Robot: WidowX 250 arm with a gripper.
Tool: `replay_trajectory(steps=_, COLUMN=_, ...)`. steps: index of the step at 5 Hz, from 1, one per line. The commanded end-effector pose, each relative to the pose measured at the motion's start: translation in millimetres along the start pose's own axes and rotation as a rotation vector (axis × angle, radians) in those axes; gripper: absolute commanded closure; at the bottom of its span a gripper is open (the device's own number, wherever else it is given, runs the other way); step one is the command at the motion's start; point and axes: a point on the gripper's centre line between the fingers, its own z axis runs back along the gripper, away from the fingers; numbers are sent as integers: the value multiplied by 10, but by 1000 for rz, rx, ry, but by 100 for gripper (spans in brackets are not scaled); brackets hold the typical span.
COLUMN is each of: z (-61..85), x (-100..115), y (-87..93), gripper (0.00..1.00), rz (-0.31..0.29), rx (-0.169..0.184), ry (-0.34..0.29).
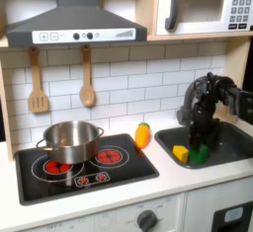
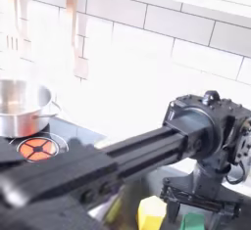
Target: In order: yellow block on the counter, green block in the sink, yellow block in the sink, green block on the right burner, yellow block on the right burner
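Sink point(image 1: 229, 142) is crowded — arm and gripper point(image 1: 203, 145) sit down in it, with the yellow block point(image 1: 181, 153) and green block point(image 1: 200, 156) side by side at its front left. Steel pot point(image 1: 69, 139) partly covers the left burner; right burner point(image 1: 110, 156) is bare. Orange-yellow toy point(image 1: 143, 134) stands on the counter point(image 1: 148, 185) between cooktop and sink — front counter strip is free.

Steel pot point(image 1: 69, 139) is shiny brushed metal, cooktop point(image 1: 84, 167) glossy black. Spatula point(image 1: 38, 83) and spoon point(image 1: 87, 78) look like wood. Yellow block point(image 1: 181, 153) and green block point(image 1: 201, 155) seem smooth and matt, arm point(image 2: 147, 156) matt black.
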Motion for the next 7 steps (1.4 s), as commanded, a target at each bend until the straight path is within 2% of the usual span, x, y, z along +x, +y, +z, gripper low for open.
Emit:
replay_trajectory(steps=1, z=-122, x=155, y=-94, gripper=0, rz=6, rx=13, ry=25)
replay_trajectory(steps=3, z=-215, x=149, y=-99, gripper=0, rz=-6, rx=28, ry=50)
replay_trajectory(steps=5, z=-189, x=102, y=-85, gripper=0, rz=-35, rx=21, ry=55)
replay_trajectory(steps=7, z=-347, x=21, y=-54, gripper=2, rz=-44, rx=40, ry=94)
